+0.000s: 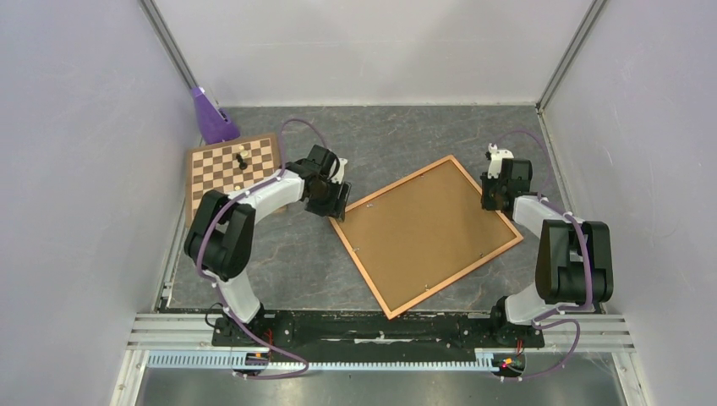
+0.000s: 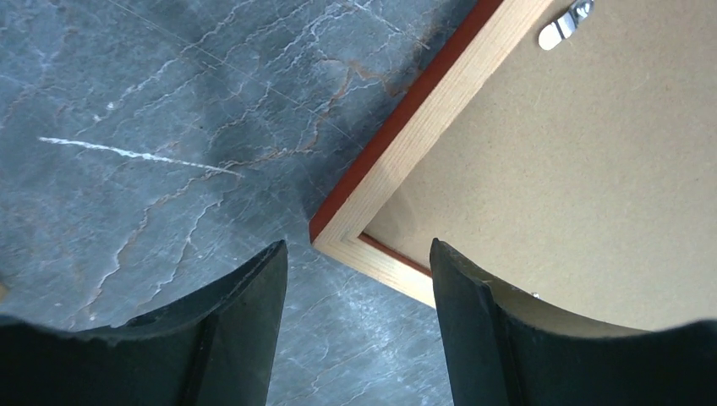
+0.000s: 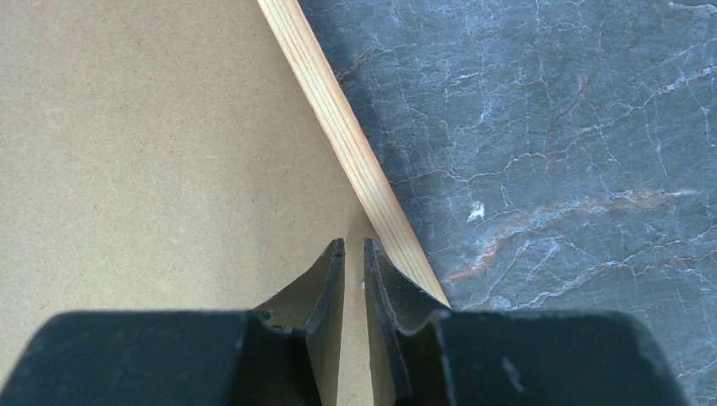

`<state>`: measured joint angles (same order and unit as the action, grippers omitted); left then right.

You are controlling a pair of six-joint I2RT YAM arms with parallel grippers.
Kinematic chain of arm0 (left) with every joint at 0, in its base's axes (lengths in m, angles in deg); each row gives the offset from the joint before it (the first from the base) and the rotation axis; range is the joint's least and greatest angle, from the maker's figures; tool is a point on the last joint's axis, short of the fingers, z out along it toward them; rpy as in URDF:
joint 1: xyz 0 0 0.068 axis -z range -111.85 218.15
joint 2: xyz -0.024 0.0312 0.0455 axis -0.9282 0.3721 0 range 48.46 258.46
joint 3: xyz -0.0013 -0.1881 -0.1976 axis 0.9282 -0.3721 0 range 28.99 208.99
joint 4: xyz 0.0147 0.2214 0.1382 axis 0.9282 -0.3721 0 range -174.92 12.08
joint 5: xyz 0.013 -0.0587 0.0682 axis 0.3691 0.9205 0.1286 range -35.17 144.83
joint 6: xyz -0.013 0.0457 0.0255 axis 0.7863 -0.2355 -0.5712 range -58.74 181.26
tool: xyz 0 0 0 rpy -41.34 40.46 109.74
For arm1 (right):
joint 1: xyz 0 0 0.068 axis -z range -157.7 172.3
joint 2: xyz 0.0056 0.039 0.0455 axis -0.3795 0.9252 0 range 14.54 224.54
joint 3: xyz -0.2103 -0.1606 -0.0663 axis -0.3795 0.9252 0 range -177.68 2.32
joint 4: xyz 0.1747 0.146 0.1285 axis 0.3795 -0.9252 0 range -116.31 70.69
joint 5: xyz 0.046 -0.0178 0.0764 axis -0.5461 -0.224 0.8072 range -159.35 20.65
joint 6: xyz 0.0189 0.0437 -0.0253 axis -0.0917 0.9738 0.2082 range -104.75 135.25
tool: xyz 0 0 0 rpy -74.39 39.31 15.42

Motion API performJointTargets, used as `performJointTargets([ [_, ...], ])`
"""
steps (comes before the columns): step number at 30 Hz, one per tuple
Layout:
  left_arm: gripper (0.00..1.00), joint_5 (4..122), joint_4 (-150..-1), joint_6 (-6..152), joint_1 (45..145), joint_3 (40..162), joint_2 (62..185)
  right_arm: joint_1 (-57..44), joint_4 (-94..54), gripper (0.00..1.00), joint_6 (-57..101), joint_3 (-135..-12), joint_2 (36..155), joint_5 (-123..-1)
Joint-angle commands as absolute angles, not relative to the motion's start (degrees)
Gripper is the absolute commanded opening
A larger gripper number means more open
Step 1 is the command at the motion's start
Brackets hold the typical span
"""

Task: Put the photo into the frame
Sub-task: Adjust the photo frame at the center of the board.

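Observation:
The orange-brown wooden frame (image 1: 362,269) lies face down and turned at an angle in the middle of the table, with a plain brown hardboard backing panel (image 1: 427,233) filling it. The photo is hidden. My left gripper (image 1: 336,203) hovers open over the frame's left corner (image 2: 342,233), which sits between the spread fingers without touching them. My right gripper (image 1: 490,199) is over the backing (image 3: 152,152), just inside the right rail (image 3: 338,127). Its fingers (image 3: 334,279) are closed to a narrow slit, with only a tiny bright speck in the gap.
A chessboard (image 1: 224,169) with a few pieces lies at the back left, close behind the left arm. A purple object (image 1: 210,118) stands in the far left corner. A metal turn tab (image 2: 565,24) sits on the backing near the rail. Walls enclose three sides.

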<state>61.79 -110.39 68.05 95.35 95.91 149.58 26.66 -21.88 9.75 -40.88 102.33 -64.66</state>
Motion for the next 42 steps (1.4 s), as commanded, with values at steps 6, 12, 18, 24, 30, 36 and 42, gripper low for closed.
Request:
performJointTargets([
  [6,0.62,68.01,-106.95,73.74,94.87,94.91,155.59,26.78,-19.72,0.19,10.18,-40.83,99.71,-63.61],
  [12,0.47,68.04,-107.08,72.46,94.74,95.64,157.18,26.70,-19.75,0.24,7.82,-41.36,97.34,-63.33],
  [18,0.30,67.84,-109.43,68.27,94.08,100.17,158.75,24.43,-17.29,0.41,3.04,-41.40,93.80,-57.61],
  [24,0.21,67.46,-111.32,61.39,94.06,106.89,161.58,13.22,-14.74,0.51,-2.64,-41.98,92.68,-53.75],
  [30,0.21,65.95,-113.01,52.74,94.08,113.97,164.07,1.13,-9.28,0.51,-2.96,-44.48,99.01,-48.98],
  [36,0.21,66.24,-113.59,45.81,94.08,120.29,166.98,-6.03,-0.87,0.47,-1.69,-46.14,106.27,-46.11],
  [42,0.22,68.59,-113.63,45.50,93.84,120.94,167.82,-11.15,4.15,0.43,0.57,-47.60,112.10,-46.47],
])
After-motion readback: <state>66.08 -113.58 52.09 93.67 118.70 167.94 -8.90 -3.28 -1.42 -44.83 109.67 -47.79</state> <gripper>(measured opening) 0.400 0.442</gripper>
